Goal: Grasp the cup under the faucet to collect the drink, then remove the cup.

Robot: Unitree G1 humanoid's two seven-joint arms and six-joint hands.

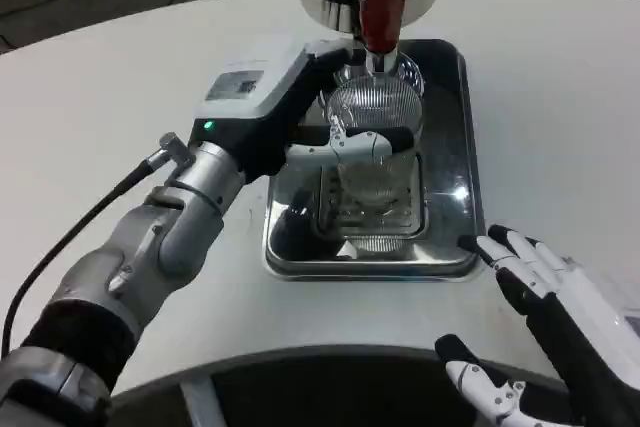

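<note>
So the left hand (335, 132) is opening its fingers around the cup (372, 122), a clear ribbed one, and it's sitting right under the faucet (380, 17) at the far end of the tray (460, 257), above the little drain grate (375, 209). The right hand (545, 297) is just parked above the table near the tray's near right corner, fingers spread, holding nothing. Biggest worry for me is alignment: the spout looks like it's over the far rim of the cup rather than dead center (hard to judge depth from this angle), so if the drink starts flowing it could run down the outside or splash onto the hand. At least the tray would catch most of that. Second thing, a thin clear cup like this probably flexes, so too hard a squeeze could buckle it and slop liquid out, while too loose a grip could let it slip once it gets heavier. Can't tell if there's any liquid in it yet. And when pulling it away, I'd go low and toward the near edge first, since lifting straight up could knock the rim into the red lever (381, 9) or the spout.
</note>
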